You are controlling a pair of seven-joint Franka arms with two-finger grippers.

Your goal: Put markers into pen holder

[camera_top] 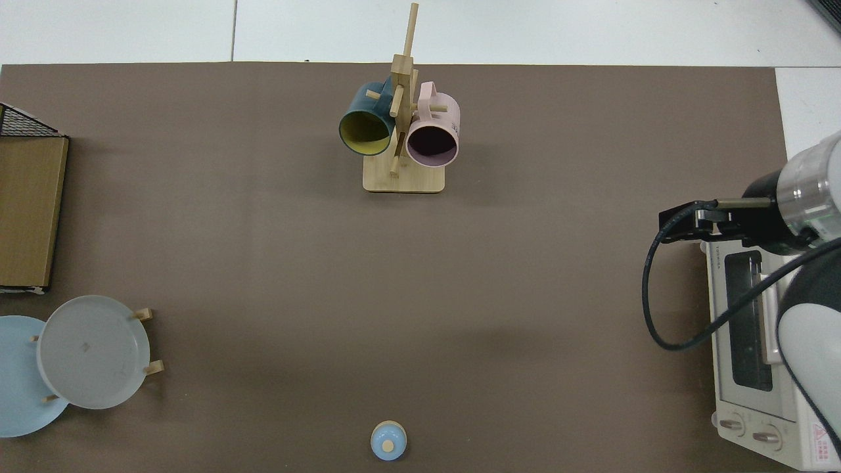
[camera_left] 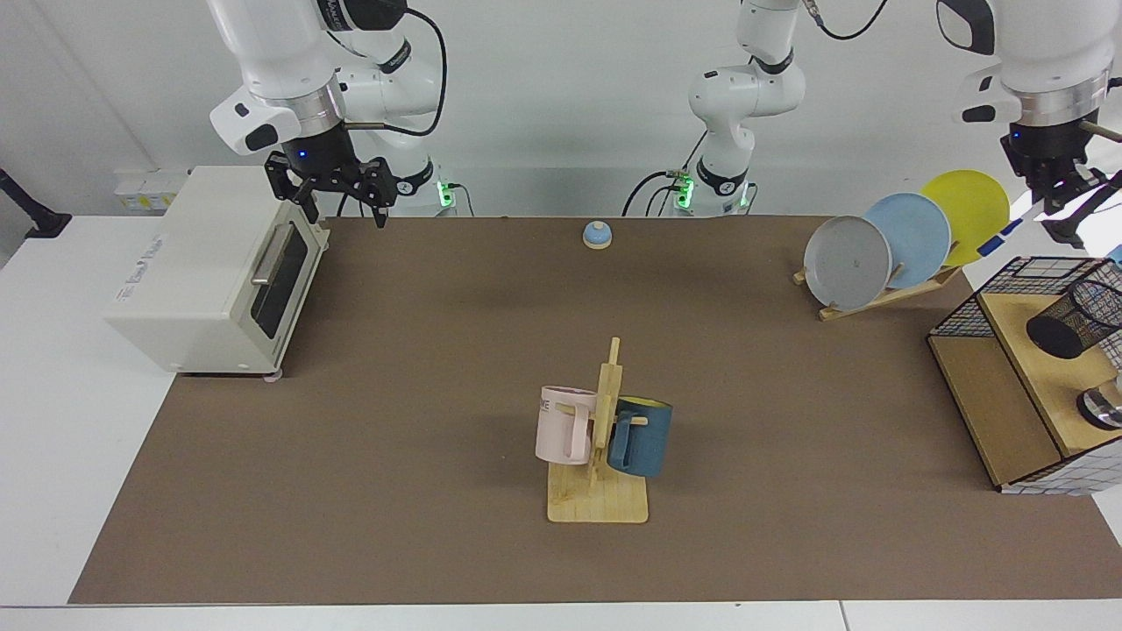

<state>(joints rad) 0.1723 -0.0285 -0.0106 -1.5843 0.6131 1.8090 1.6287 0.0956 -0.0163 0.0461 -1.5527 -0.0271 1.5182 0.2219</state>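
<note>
- A big brown mat covers a white table, with a plain white wall behind.
- The left gripper hangs high at the far side of the facing view, past the yellow plate. It is pinching the marker near its top end.
- The marker is thin, with a white body and a blue tip that points down and away from the claw, so it hangs tilted in the air.
- Below and a bit nearer the camera is the pen holder, a black mesh cup. It stands upright on the wooden shelf, inside a black wire rack. The marker is above it, not touching.
- The right gripper waits by the white toaster oven, fingers spread, holding nothing.
- I think the carry is nearly done; the drop is left.
- What could go wrong: the marker is slanted and the cup's mouth faces up, so the tip could hit the mesh or the rack and fall onto the shelf.
</note>
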